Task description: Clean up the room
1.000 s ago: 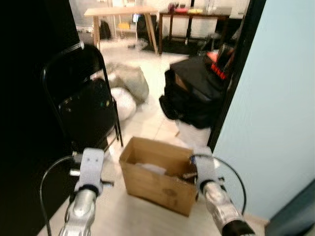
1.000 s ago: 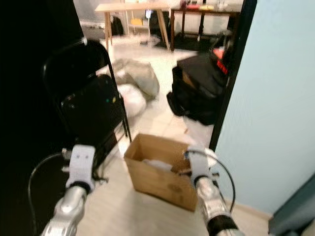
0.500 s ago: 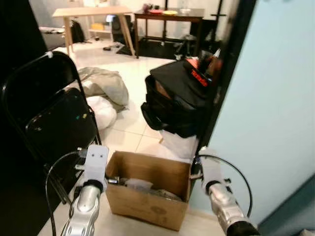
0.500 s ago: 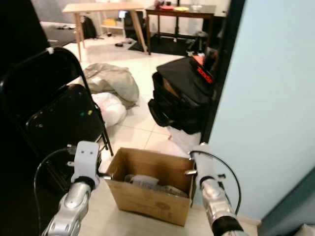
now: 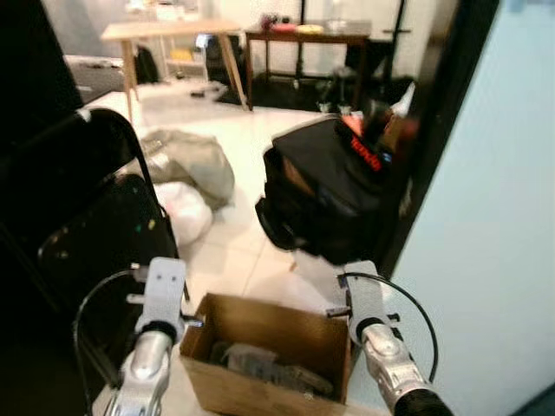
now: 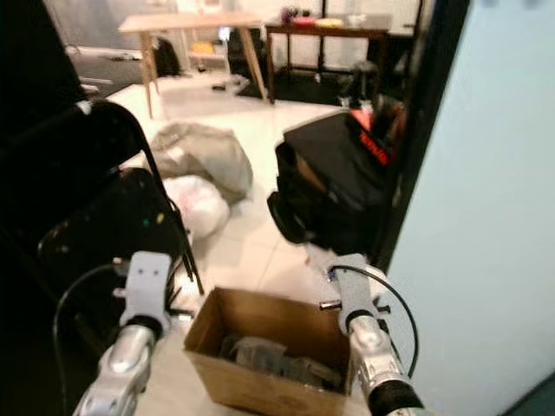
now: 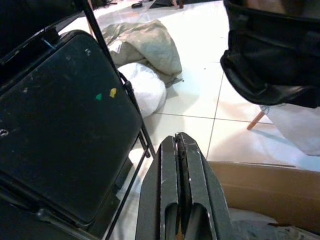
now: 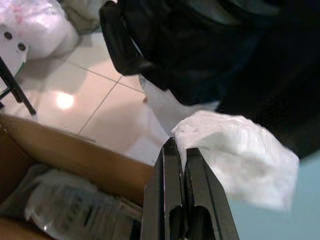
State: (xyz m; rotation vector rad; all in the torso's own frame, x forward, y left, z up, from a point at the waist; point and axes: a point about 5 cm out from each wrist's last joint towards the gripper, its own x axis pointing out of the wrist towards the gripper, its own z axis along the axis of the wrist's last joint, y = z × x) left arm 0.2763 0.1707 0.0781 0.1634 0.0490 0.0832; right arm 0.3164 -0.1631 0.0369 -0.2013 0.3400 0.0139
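An open cardboard box (image 5: 227,383) with crumpled plastic and paper (image 5: 260,364) inside sits low between my two arms. My left gripper (image 7: 178,138) is shut, fingers pressed together, right at the box's left wall (image 7: 265,185). My right gripper (image 8: 177,145) is also shut with a white cloth or tissue between its fingers, beside the box's right wall (image 8: 75,150). In the eye views the left wrist (image 5: 165,286) and the right wrist (image 5: 360,299) flank the box's top corners. The box rests on the floor.
A black folding chair (image 5: 95,234) stands close on the left. A black bag (image 5: 338,191) lies ahead by a dark door frame, white crumpled plastic (image 8: 235,155) beneath it. A grey sack (image 5: 191,160) and white bag (image 5: 182,212) lie on the tiles. Tables (image 5: 165,35) stand far back. A pale blue wall (image 5: 494,217) rises on the right.
The whole view has shifted as I move; the box now sits lower and nearer between my arms, and the black bag looms larger. Both grippers stay shut at the box's sides.
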